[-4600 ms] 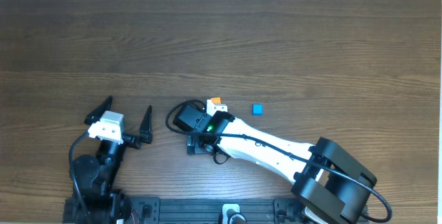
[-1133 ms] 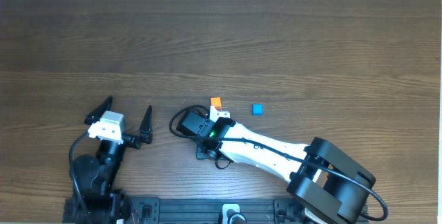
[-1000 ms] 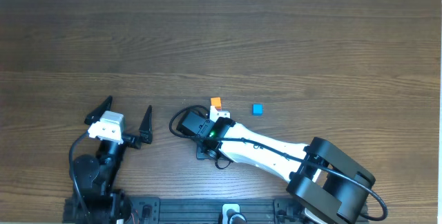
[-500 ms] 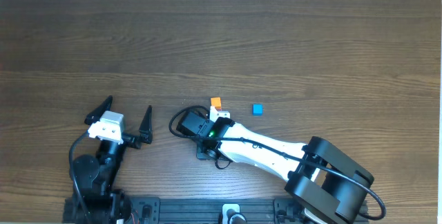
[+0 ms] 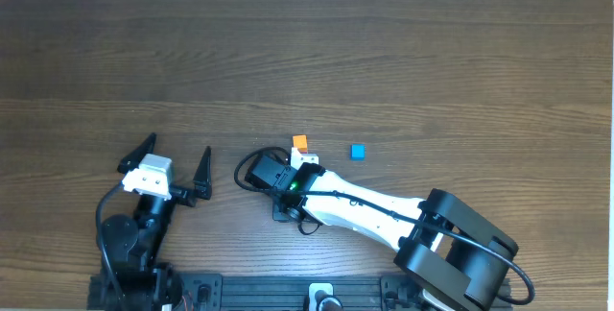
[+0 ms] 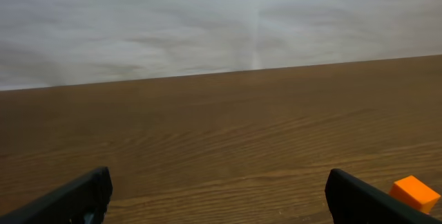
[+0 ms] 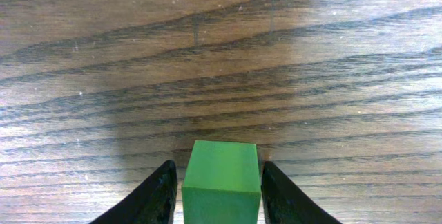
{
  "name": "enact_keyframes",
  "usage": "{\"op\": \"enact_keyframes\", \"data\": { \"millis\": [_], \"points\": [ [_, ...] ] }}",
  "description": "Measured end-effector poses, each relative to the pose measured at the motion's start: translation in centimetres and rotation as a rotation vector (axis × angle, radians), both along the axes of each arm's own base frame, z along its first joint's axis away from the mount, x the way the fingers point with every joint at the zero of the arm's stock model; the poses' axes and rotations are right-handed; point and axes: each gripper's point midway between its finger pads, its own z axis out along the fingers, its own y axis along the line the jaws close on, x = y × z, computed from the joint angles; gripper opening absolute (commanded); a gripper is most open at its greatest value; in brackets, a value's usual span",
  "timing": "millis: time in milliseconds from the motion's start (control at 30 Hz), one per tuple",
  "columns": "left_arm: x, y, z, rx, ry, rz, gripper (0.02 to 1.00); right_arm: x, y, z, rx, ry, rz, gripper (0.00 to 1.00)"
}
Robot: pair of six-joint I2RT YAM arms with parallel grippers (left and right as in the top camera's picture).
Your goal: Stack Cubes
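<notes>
Your right claw (image 7: 217, 167) is closed narrow around a green cube (image 7: 221, 175), one finger against each side face. In the right wrist picture the cube sits at the bottom centre of the frame, with wood grain and a soft shadow spreading above it. Whether the cube rests on the worktop (image 5: 384, 42) or hangs just over it cannot be told. The square, centred hold looks meant to keep the cube level, so that it can be set flat on another cube.

In the overhead picture your right arm reaches from the lower right corner to just left of the frame's centre. An orange cube (image 5: 300, 142) lies just above the arm's wrist, and a blue cube (image 5: 358, 152) lies a little to its right. The two are near each other but not touching. Both sit alone on the wood, so nothing is stacked yet. The orange cube is the closer base for the green one.

Your left claw (image 5: 177, 148) is spread wide and holds nothing. It sits at the lower left of the overhead frame, well apart from the cubes. In the left wrist picture the orange cube (image 6: 414, 193) peeks in at the lower right corner.
</notes>
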Motion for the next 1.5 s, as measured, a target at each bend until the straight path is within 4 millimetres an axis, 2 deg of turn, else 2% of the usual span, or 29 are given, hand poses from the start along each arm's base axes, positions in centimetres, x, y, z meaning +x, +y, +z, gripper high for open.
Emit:
{"op": "enact_keyframes", "data": {
  "millis": [433, 933, 1267, 1500],
  "points": [
    [0.0, 0.0, 0.0, 0.000, 0.000, 0.000, 1.000, 0.0, 0.0, 0.0, 0.000, 0.000, -0.001, 0.297],
    [0.0, 0.0, 0.0, 0.000, 0.000, 0.000, 1.000, 0.0, 0.1, 0.0, 0.002, -0.001, -0.001, 0.159],
    [0.0, 0.0, 0.0, 0.000, 0.000, 0.000, 1.000, -0.3, -0.5, 0.0, -0.021, 0.013, -0.001, 0.097],
    [0.0, 0.0, 0.0, 0.000, 0.000, 0.000, 1.000, -0.8, -1.3, 1.2, -0.036, 0.020, -0.001, 0.047]
  ]
}}
